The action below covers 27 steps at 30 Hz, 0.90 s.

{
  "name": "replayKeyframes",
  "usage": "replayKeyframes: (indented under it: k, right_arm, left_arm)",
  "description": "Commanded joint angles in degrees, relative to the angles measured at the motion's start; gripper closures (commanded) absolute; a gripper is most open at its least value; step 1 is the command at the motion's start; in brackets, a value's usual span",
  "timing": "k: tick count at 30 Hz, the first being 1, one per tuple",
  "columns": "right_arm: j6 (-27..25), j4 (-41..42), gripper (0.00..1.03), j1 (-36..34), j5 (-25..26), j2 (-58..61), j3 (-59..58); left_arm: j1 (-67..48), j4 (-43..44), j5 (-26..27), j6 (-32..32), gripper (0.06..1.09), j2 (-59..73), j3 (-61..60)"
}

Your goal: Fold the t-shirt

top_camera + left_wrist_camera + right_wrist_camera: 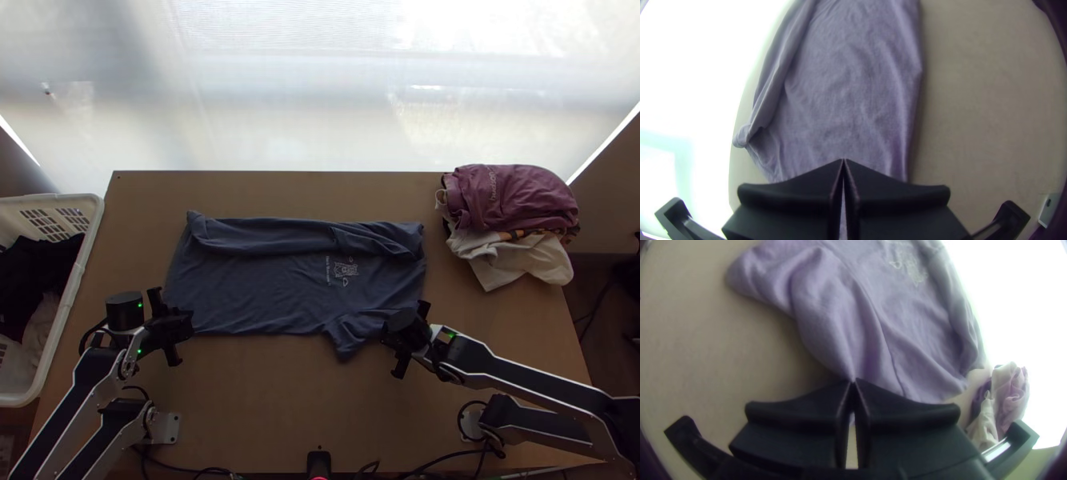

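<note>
Right fingers (392, 337) seemingly pinch the t-shirt (264, 292), piled clothes (512, 200) apart.

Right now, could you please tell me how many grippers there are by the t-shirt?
2: the left gripper at the near left corner of the t-shirt, the right gripper at its near right corner.

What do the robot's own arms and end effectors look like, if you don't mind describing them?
The left arm and right arm have silver-grey links with long black panels and black joints, small green lights and looping black cables. The left end effector and right end effector each have two wide, flat black fingers.
</note>
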Motion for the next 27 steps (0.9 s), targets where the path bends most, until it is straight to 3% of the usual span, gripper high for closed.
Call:
replayKeyframes:
  k: [1, 2, 6, 13, 20, 23, 27]
  right_arm:
    - [0.2, 0.3, 1.0, 0.0, -0.4, -0.1, -0.6]
    - [0.1, 0.3, 1.0, 0.0, -0.4, -0.1, -0.7]
    - [0.1, 0.3, 1.0, -0.1, -0.4, -0.4, -0.7]
    - [0.0, 0.5, 1.0, -0.1, -0.6, -0.4, -0.8]
    - [-0.1, 0.5, 1.0, -0.2, -0.6, -0.6, -1.0]
    - [-0.1, 0.5, 1.0, -0.2, -0.7, -0.7, -1.1]
    - [-0.2, 0.7, 1.0, -0.2, -0.9, -0.6, -1.1]
  left_arm:
    - [0.2, -4.4, 0.3, -0.2, 0.3, -0.9, 1.1]
    - [0.2, -6.3, 0.2, -0.2, 0.24, -0.9, 1.6]
    - [0.9, -11.4, 0.0, 2.9, 0.18, -1.9, 2.0]
    - [3.0, -11.7, -0.6, 10.1, 0.18, -0.9, 0.6]
    - [3.1, -5.7, -2.0, 11.3, 0.18, 1.2, -1.4]
    - [3.7, -2.9, -2.1, 11.5, 0.21, 1.7, -1.1]
    - [3.8, -3.0, -2.1, 11.6, 0.43, 1.7, -0.4]
